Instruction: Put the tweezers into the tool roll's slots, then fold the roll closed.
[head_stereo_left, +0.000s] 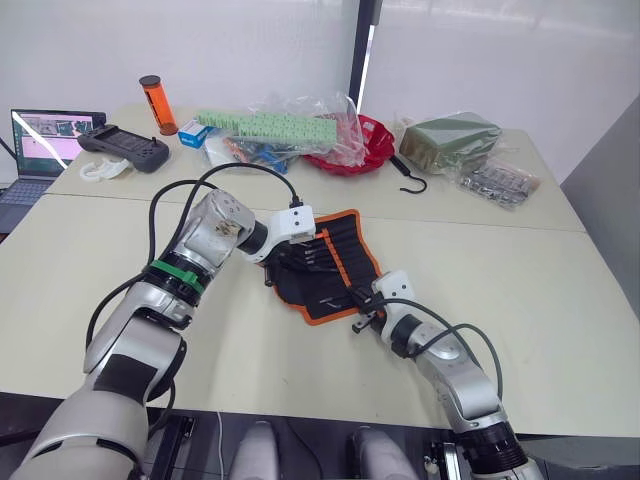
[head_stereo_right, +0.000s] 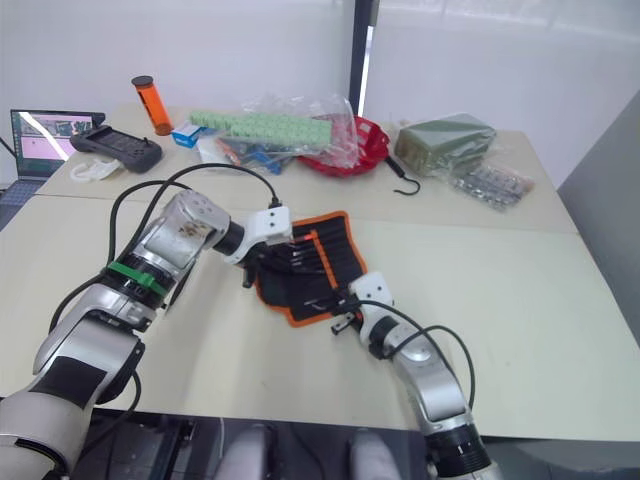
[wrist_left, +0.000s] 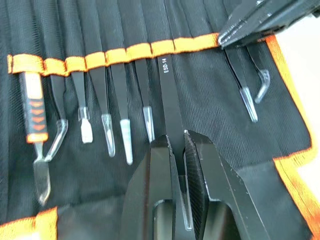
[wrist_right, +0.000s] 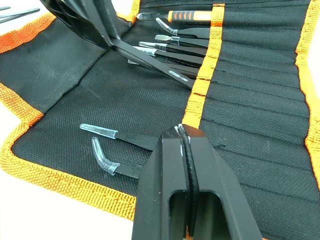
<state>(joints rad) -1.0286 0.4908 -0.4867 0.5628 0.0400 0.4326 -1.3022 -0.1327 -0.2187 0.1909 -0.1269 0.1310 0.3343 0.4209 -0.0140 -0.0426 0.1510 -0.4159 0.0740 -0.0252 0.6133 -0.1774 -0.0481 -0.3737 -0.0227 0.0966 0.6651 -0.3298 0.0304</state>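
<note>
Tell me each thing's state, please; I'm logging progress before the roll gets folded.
Tool roll: open, flat on the table.
Tweezers marked ESD-14: in left claw, partly in its slot.
Other tools: seated in slots.
Right claw: shut on the orange strip.

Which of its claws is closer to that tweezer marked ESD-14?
Left. The left gripper is clamped on the ESD-14 tweezer; the right gripper sits apart, on the orange slot band toward the roll's edge.

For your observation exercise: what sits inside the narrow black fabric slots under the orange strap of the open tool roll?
In the slots sit slim black tweezers, clear-capped tips showing. The left gripper holds one marked ESD-14. Their upper ends are hidden by fabric.
</note>
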